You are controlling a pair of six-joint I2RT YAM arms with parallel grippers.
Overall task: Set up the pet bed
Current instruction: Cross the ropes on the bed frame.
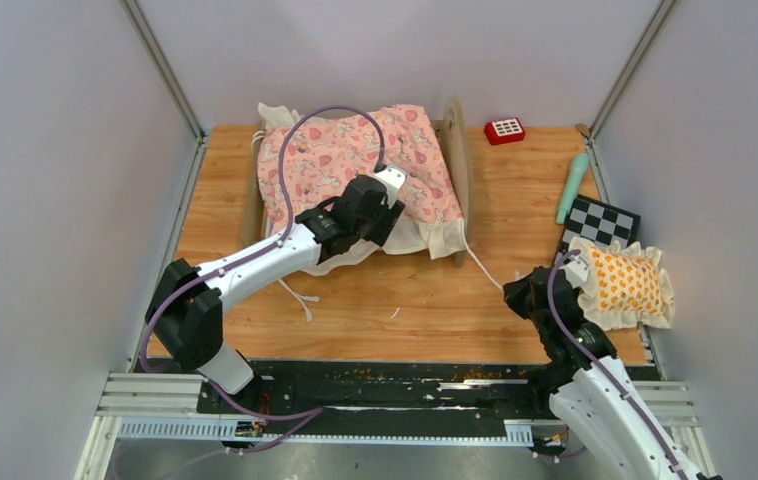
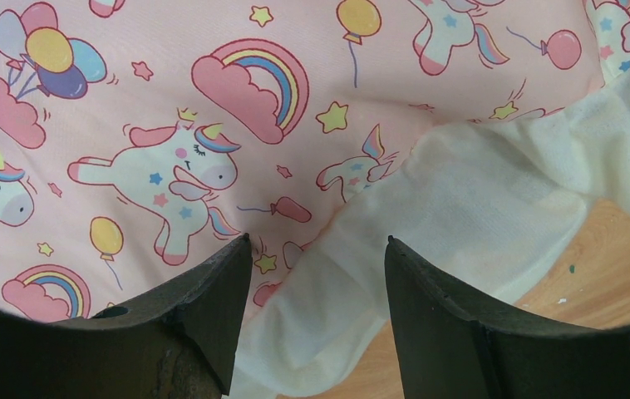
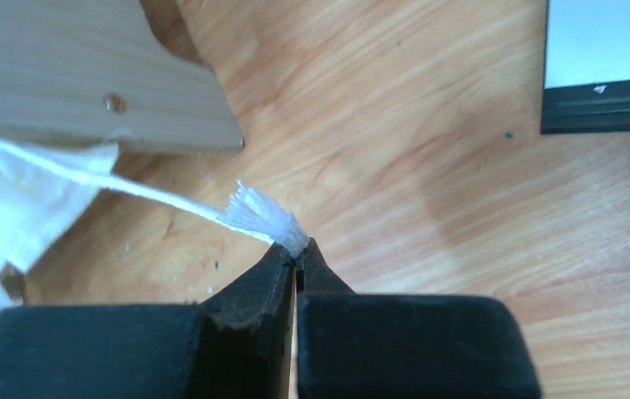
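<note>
I count one pet bed (image 1: 255, 215), pushed against the far edge of the table (image 1: 435, 300) and left of centre. Its single rounded headboard (image 1: 455, 150) stands upright at the right end. One pink quilt (image 1: 355, 160), printed with unicorns, rainbows and balloons, lies heaped over it, and its cream ruffle (image 2: 461, 216) spills off the near-right corner onto the wood. My left gripper (image 2: 318, 249) is released, jaws apart. It hangs over the seam where the pink print meets that ruffle, and I cannot tell whether the tips touch the cloth. My right gripper (image 3: 297, 249) is clenched, with the frayed end of one white tie cord (image 3: 258, 218) pinched right at its fingertips. The cord runs back taut to the white cloth beside the wooden frame. A second loose tie (image 1: 297, 295) trails off the bed's near-left corner. Against the right edge lies one frilled orange-patterned pillow (image 1: 625, 285), overlapping one black-and-white checkerboard (image 1: 605, 222). Farther back are one mint-green stick (image 1: 572, 187) and one red keypad (image 1: 504, 130) at the far edge. Bare wood lies between the two arms along the near edge, and walls close in on the left, the right and the far side.
</note>
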